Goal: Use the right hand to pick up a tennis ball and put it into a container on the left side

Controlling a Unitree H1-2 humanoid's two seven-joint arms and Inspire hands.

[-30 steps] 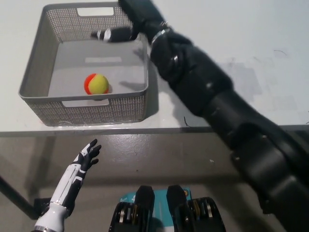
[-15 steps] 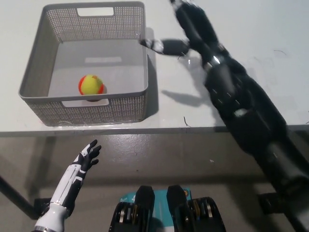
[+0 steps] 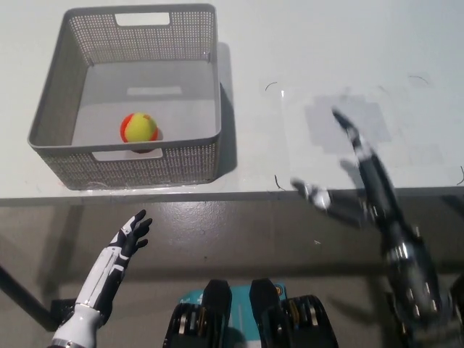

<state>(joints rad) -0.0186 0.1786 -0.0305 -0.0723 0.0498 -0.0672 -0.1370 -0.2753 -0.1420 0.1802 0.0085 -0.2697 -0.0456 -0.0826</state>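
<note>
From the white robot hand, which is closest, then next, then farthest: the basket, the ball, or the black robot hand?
Head view, from the white robot hand at lower left:
1. Basket, its front wall just above the hand.
2. Ball, inside the basket near the front.
3. Black robot hand, far across on the right at the table edge.

No text, number or brand can be read anywhere. The grey basket (image 3: 130, 163) shows pale patches, but no writing is legible on them.
</note>
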